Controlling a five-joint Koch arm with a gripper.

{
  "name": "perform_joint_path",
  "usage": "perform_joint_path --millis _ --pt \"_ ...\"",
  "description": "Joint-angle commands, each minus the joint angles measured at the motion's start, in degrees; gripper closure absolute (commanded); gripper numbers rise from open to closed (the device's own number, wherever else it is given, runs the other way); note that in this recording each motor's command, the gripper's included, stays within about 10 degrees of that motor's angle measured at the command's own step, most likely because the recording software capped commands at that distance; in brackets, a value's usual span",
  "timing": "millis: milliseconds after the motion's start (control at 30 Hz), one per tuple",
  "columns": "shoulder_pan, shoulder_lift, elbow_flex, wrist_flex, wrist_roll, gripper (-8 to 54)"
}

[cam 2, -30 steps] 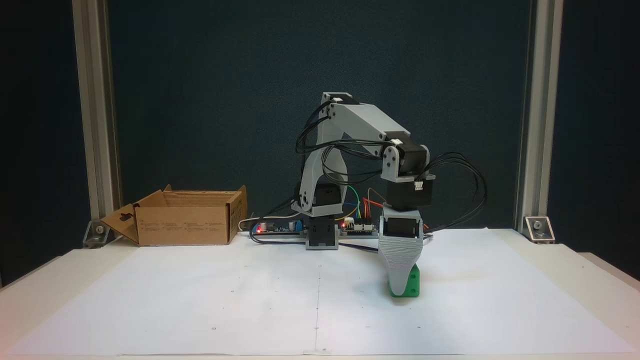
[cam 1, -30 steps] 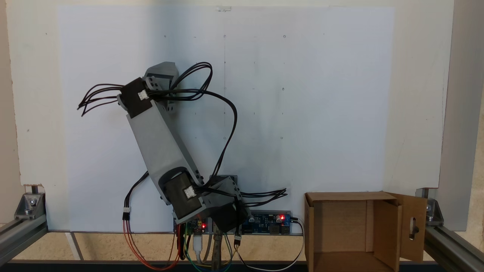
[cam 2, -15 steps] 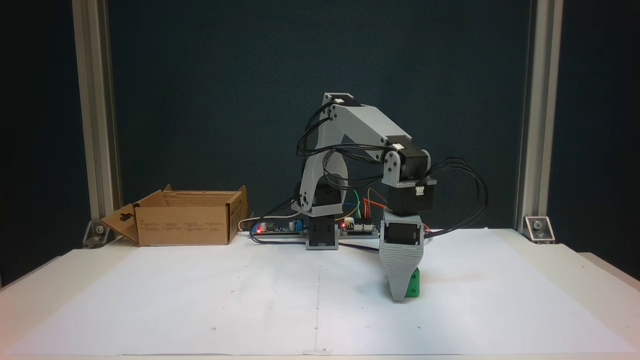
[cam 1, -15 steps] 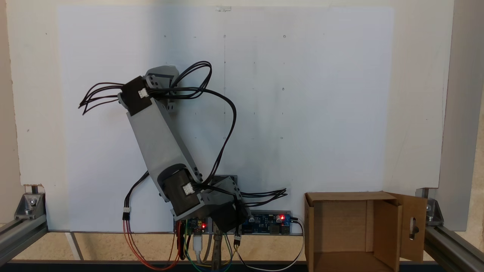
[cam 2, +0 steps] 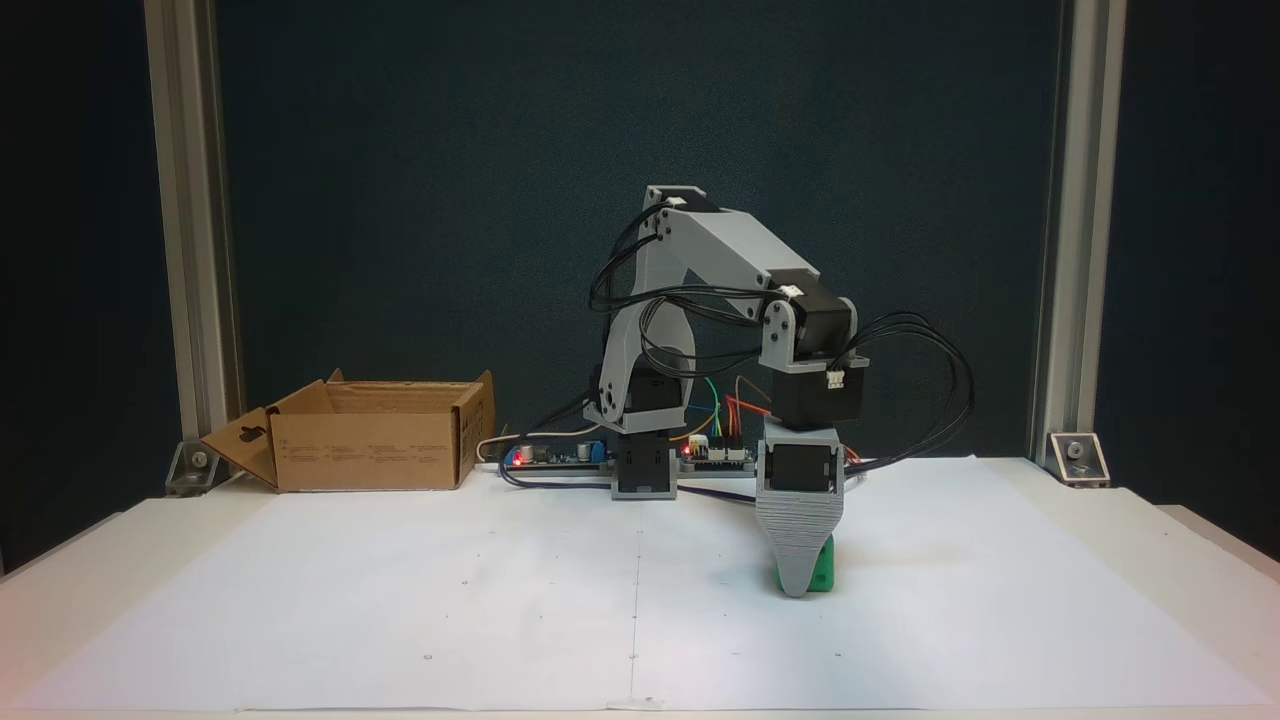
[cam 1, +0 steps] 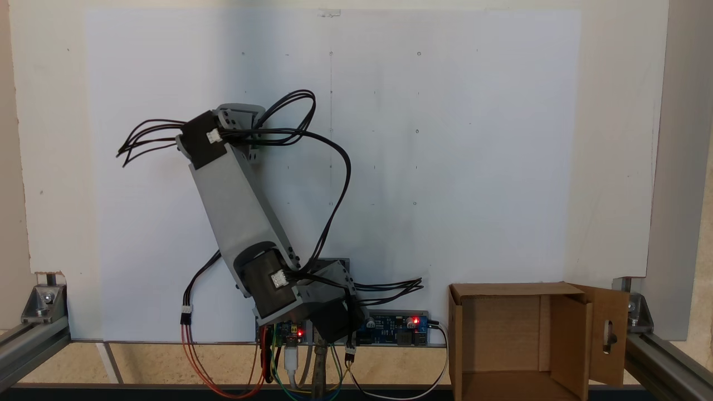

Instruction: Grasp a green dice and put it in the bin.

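The gripper [cam 2: 798,585] stood tip-down on the white paper sheet [cam 2: 400,590], its grey front jaw covering most of the green dice [cam 2: 822,572], which sat on the sheet with only its right side and lower edge showing past the jaw. The second jaw lay hidden behind the first, so I could not tell whether the fingers were closed on the cube or merely set around it. The likeliest failure, in my judgement, was a poor bite: the dice has rounded edges, and an off-centre pinch could squirt it sideways or let it drop once lifted. The bin [cam 2: 372,440] lay well away from the dice, far to its left in that fixed view, beyond the arm's base [cam 2: 640,470] and the circuit boards [cam 2: 640,455], with its slotted flap [cam 2: 245,450] splayed outward. A carry toward it would have to clear the base, the looping black cables [cam 2: 930,380] and the box's near wall, so a low sweep risked a knock.
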Motion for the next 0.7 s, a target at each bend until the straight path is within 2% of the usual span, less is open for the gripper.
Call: perform_joint_path --millis 0,200,500,667 --pt "1.05 1.41 -1.05 0.53 4.22 34.0" --pt "7.82 16.68 -1.14 4.57 4.04 34.0" --pt "20.13 45.88 -1.05 7.12 -0.18 34.0" --pt "31.64 47.37 -1.05 8.70 -10.46 34.0"
